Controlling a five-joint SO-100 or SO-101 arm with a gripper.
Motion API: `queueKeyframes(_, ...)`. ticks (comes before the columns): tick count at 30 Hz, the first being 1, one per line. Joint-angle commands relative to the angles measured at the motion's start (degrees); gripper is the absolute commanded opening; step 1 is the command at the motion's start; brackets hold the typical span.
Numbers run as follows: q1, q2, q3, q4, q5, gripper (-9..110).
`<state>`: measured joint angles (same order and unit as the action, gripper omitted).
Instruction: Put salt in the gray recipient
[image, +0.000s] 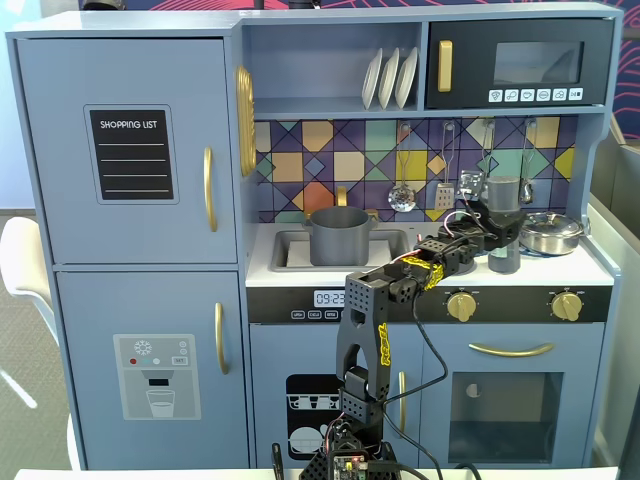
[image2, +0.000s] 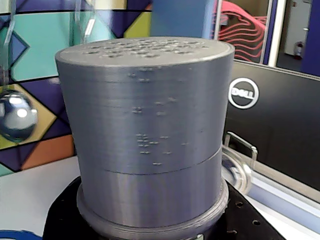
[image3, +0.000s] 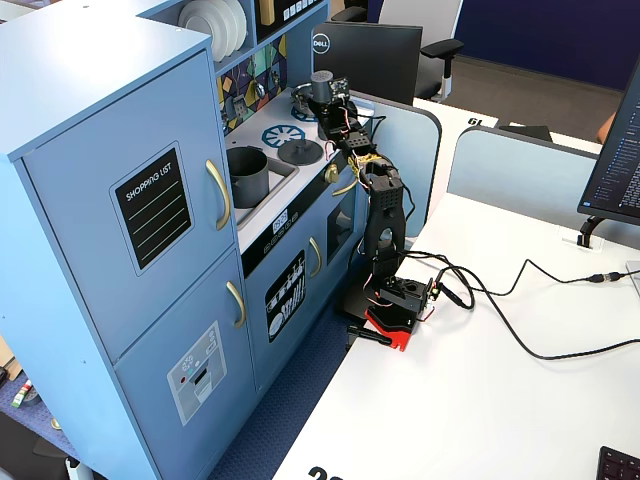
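The salt (image: 503, 200) is a tall dark-gray cylinder at the right end of the toy kitchen counter, just left of a shiny pan. It fills the wrist view, where the salt (image2: 150, 125) shows a perforated top. In the side-on fixed view the salt (image3: 321, 82) stands at the far end of the counter. My gripper (image: 505, 234) wraps its lower half, black jaws tight against both sides, so it is shut on the shaker. The gray recipient (image: 340, 235) sits in the sink to the left in one fixed view; in the other the pot (image3: 247, 172) is nearer the camera than the shaker.
A shiny lidded pan (image: 550, 232) stands right of the shaker. A flat gray lid (image3: 298, 151) lies on the counter between sink and shaker. Utensils (image: 403, 195) hang on the tiled back wall. A side wall and a Dell monitor (image2: 270, 125) bound the right.
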<state>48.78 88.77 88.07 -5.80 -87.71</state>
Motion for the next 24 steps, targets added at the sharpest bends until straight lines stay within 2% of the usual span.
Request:
queueKeyframes(1,-0.97,4.75,-4.48,-3.78,2.99,0)
queueKeyframes(5,-2.90,11.43,-7.29,-0.97,13.36,0)
queueKeyframes(12,-13.89,27.42,-17.84,32.43,39.11,0)
queueKeyframes(16,-28.48,35.60,-16.08,47.55,60.21,0)
queueKeyframes(20,-39.73,36.91,-12.22,52.21,84.02,0)
queueKeyframes(24,-44.30,33.13,-13.45,52.29,107.23,0)
